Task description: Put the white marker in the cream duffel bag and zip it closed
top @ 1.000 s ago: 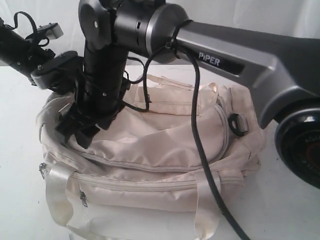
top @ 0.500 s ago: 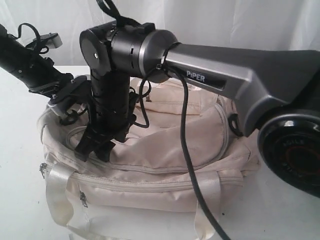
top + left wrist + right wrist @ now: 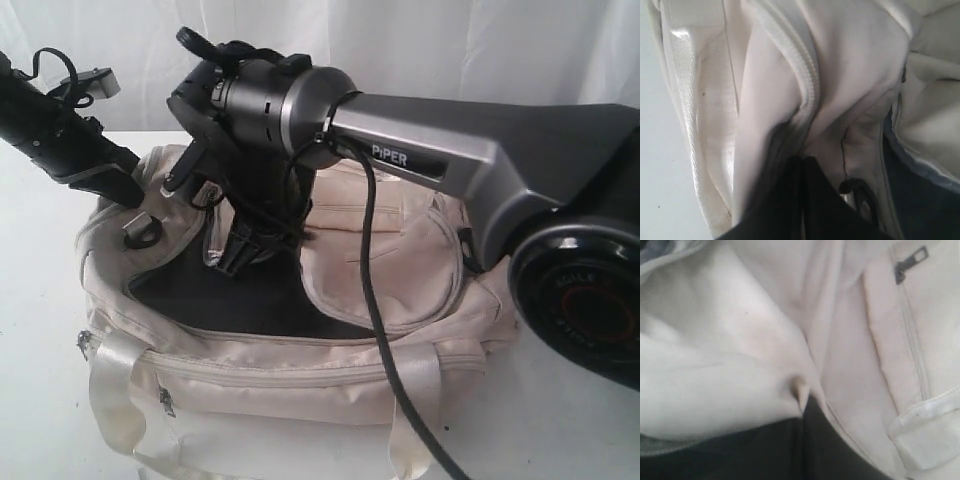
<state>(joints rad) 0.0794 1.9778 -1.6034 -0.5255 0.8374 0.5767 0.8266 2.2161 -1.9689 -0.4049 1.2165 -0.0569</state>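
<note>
A: Two end effectors, both on the bag?

B: Yes, both. The left end effector is pinched narrow, with cream fabric beside the zip edge caught in it. In the exterior view it sits at the bag's left end, on the rim.

A: And the right one?

B: The right end effector reaches across the middle. It is also pinched narrow, on a fold of the top flap, and holds that flap raised off the opening.

A: Where's the marker relative to them?

B: Cannot tell. The marker shows in no view, so I can't place it against either end effector.

A: Bag position?

B: It lies on the white worktop with its front side toward the exterior camera. The top gapes, and the dark lining shows right below the right end effector, between the two end effectors.

A: Counts, quick.

B: One bag, two arms, two end effectors. One black cable hangs from the right arm across the bag. There are two small zip pulls on the front side, one by the pocket zip and one at the left corner. One shiny handle is at the front. One black buckle is at the bag's right end.
</note>
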